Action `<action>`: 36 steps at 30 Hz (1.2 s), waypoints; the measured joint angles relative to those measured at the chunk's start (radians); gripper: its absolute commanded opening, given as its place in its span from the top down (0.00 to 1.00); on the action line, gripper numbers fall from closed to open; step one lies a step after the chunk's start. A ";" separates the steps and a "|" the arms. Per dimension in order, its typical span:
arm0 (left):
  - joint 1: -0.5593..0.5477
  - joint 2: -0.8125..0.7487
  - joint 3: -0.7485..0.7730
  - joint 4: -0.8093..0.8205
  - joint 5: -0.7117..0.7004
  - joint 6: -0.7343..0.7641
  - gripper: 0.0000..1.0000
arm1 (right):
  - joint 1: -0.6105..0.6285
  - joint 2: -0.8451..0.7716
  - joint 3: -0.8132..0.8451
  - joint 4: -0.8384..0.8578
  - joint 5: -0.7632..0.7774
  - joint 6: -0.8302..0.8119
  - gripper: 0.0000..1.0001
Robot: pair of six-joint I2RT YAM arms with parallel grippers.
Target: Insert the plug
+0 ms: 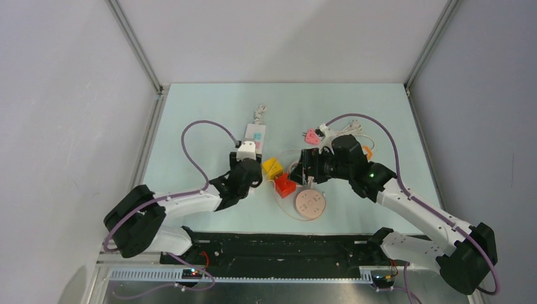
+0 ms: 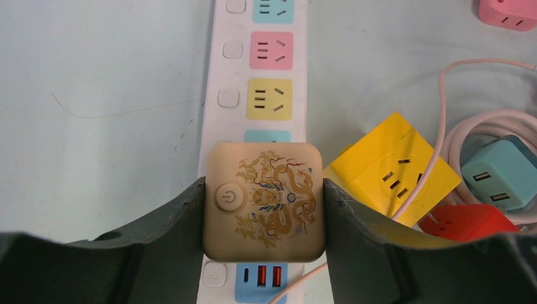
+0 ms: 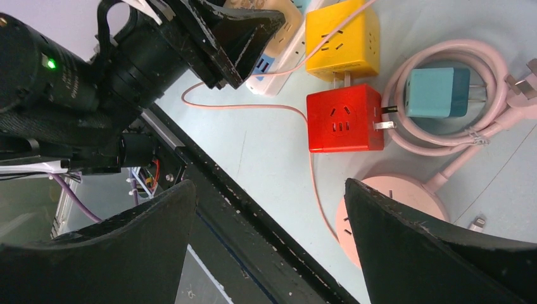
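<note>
Dragon-print cube plug [image 2: 264,201] is clamped in the left end effector [image 2: 263,196], sitting on the white power strip [image 2: 218,69] just ahead of the USB block [image 2: 259,278] under the palm. Can't tell if the pins are seated. I'd keep it square to the strip and press straight down, no skew toward the yellow cube [image 2: 386,168] just off its right side. Right end effector [image 3: 269,190] gapes wide, holding nothing, red cube [image 3: 342,118] ahead of it on the desk [image 2: 95,95]. No containers; strip sockets beyond the plug look empty

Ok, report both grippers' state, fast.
Left gripper: closed on the beige dragon-print plug.
Right gripper: open, holding nothing.
</note>
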 measured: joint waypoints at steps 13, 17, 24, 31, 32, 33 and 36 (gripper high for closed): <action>-0.029 0.006 -0.113 0.179 -0.038 -0.039 0.96 | -0.006 -0.010 0.000 -0.012 0.011 0.000 0.09; -0.030 0.032 -0.090 0.177 -0.041 -0.039 0.72 | -0.007 -0.014 0.000 -0.012 0.015 0.001 0.07; -0.030 0.030 -0.025 0.079 -0.029 -0.040 0.06 | -0.011 -0.029 0.000 -0.012 0.018 0.005 0.05; -0.043 -0.102 0.001 -0.196 0.019 -0.029 0.00 | -0.028 -0.056 0.000 -0.008 0.013 0.026 0.03; -0.043 -0.141 0.011 -0.228 0.013 -0.022 0.00 | -0.030 -0.058 0.000 -0.006 0.013 0.027 0.03; -0.043 -0.185 0.025 -0.248 0.005 -0.014 0.00 | -0.032 -0.059 0.000 -0.006 0.013 0.027 0.03; -0.042 -0.309 0.061 -0.275 -0.018 -0.004 0.00 | -0.032 -0.059 0.000 -0.010 0.014 0.027 0.03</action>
